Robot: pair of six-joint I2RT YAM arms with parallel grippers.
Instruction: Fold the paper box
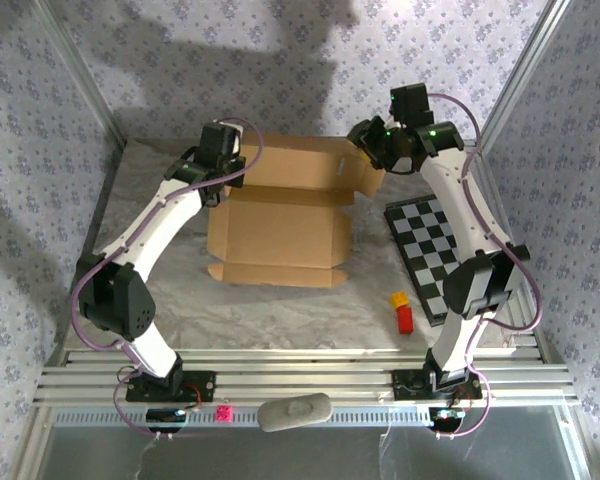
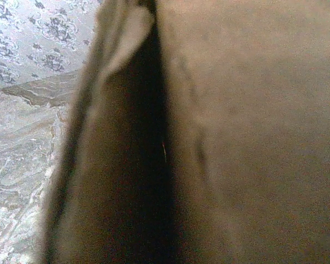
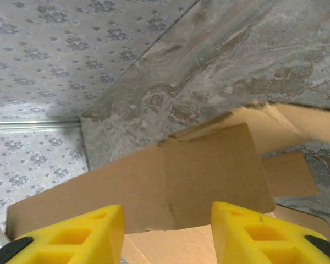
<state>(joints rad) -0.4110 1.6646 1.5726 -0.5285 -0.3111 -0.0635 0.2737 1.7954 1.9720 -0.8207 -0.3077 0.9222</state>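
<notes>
Much of the paper box (image 2: 253, 137) is blurred, cropped close.

No lettering, label, brand or number can be read on the paper box (image 1: 280, 215) or elsewhere.

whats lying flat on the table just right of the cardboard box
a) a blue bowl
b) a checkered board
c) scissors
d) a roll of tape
b, since a black-and-white checkered board lies flat on the table just to the right of the paper box.
</notes>
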